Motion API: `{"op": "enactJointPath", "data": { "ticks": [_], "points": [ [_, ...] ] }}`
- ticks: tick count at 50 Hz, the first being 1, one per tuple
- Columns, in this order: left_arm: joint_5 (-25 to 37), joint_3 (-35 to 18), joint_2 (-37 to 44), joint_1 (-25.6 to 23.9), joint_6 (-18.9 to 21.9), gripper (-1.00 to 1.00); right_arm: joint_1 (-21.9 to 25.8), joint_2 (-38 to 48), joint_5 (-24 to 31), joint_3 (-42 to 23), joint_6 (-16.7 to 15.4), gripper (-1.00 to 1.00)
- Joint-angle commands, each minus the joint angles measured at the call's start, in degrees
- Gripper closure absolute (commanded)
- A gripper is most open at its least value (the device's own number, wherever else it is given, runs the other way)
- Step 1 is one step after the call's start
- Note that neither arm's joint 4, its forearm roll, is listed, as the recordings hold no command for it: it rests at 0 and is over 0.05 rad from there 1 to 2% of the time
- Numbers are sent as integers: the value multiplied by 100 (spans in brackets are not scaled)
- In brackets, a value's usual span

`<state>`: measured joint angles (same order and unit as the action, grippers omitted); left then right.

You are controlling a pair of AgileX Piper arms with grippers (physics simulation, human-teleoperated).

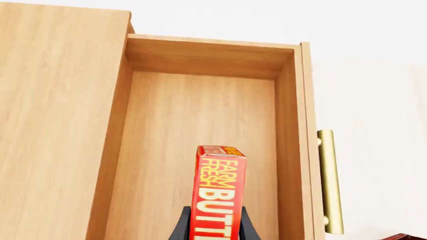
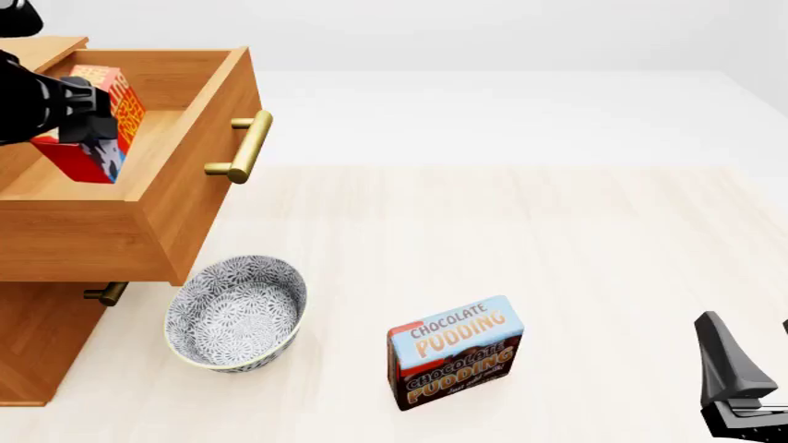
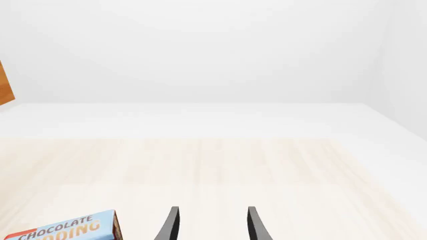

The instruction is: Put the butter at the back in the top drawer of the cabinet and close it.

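The cabinet (image 2: 50, 341) is standing at the left arm's side, and its top drawer (image 1: 200, 125) is pulled out wide, lying open directly under the left gripper (image 1: 215, 220). This gripper is clenching the butter (image 1: 218, 192) between its two fingers, holding it upright above the bare drawer floor, not yet resting on it. The right gripper (image 3: 210, 225) is waiting far away with its fingers apart, gripping nothing; the pudding box (image 2: 456, 351) is lying just beside it, and the patterned bowl (image 2: 236, 312) is sitting below the drawer front.

I think the risk is this: if the butter is released from this height, it may tip over or bounce. When closing, the gripper may slip off the brass handle (image 2: 246, 146).

On the butter I am reading "FARM FRESH BUTT…". On the other box, "CHOCOLATE PUDDING".
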<state>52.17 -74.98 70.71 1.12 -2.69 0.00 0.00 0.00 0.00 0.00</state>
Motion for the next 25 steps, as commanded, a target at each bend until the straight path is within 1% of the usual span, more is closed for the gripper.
{"op": "enactJointPath", "data": {
  "ticks": [1,12,25],
  "points": [
    [-110,-60,71,81,92,100,0,0,0,0,0,-100],
    [-140,-13,65,130,106,100,0,0,0,0,0,-100],
    [-205,159,29,181,128,100,0,0,0,0,0,-100]
  ]
}}
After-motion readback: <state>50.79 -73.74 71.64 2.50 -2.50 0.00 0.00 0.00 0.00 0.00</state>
